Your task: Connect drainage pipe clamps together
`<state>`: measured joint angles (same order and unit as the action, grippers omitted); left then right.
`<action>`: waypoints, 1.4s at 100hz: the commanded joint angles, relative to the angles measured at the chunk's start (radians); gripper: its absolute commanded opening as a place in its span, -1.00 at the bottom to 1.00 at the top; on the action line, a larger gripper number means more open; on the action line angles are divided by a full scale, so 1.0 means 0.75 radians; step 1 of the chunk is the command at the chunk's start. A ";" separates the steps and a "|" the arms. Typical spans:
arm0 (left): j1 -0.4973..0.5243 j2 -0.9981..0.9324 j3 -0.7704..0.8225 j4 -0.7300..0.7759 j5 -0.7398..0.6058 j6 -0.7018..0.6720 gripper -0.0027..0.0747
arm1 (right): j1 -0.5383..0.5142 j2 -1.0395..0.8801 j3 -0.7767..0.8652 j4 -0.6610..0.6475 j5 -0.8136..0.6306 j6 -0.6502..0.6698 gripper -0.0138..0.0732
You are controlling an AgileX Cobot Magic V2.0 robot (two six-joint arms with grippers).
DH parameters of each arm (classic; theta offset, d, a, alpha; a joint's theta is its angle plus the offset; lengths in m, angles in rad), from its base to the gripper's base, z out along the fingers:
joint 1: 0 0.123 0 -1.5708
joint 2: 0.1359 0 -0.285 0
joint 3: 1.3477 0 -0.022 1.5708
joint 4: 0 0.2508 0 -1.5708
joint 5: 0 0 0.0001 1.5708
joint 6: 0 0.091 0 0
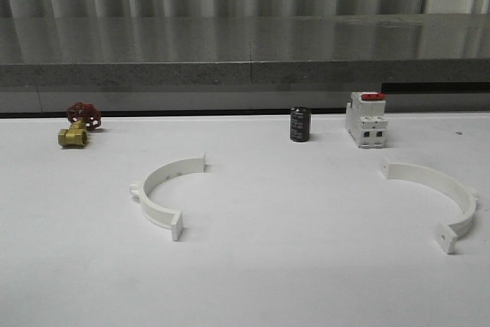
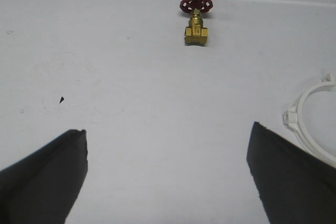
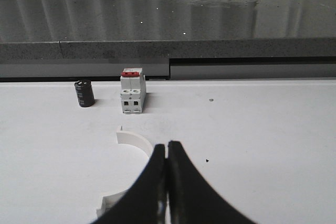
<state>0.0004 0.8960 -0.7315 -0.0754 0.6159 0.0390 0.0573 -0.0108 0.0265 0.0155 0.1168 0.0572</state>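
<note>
Left claw (image 2: pixel 167 177): your fingers are spread wide and hold nothing; in the left wrist view they hang over bare white surface (image 1: pixel 253 281), with the left white plastic half-ring clamp (image 2: pixel 310 124) just beside the right-hand finger.
Right claw (image 3: pixel 167 182): your fingers are pressed together, tip against tip, with nothing between them; they sit above the right white plastic half-ring clamp (image 3: pixel 134 142).
Task things: in the front view the left clamp (image 1: pixel 164 193) lies flat at about 9 o'clock from the middle of the surface, its open side facing 3 o'clock; the right clamp (image 1: pixel 444 197) lies at about 3 o'clock, its open side facing 9 o'clock. They are well apart and not joined.
Other things: a brass valve with a red handwheel (image 1: pixel 79 125) sits at 10 o'clock, a small black cylinder (image 1: pixel 299 124) near 12 o'clock, and a white boxy switch with a red top (image 1: pixel 366 119) at about 1 o'clock, all toward the far edge.
Step in hand: by my reading you are at the start, before either pickup.
Next move: you will likely need to part the right claw, lower each claw onto its own band, then bring the flat end tabs face to face at the centre.
Writing: the valve body carries a small mark I cannot read; no brand or label is legible elsewhere.
</note>
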 commanded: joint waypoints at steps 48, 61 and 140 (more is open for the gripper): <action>0.001 -0.485 0.254 -0.014 -0.094 0.006 -0.56 | -0.010 -0.024 -0.031 -0.004 -0.156 -0.003 -0.84; 0.001 -0.485 0.256 -0.012 -0.094 0.006 -0.98 | -0.010 -0.014 -0.100 -0.004 -0.099 -0.003 -0.84; 0.001 -0.485 0.256 -0.012 -0.092 0.006 -0.99 | -0.010 1.169 -0.900 -0.004 0.383 -0.003 -0.83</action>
<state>0.0000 0.5301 -0.5136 -0.0754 0.6159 0.0428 0.0573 0.7935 -0.6047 0.0155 0.4895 0.0572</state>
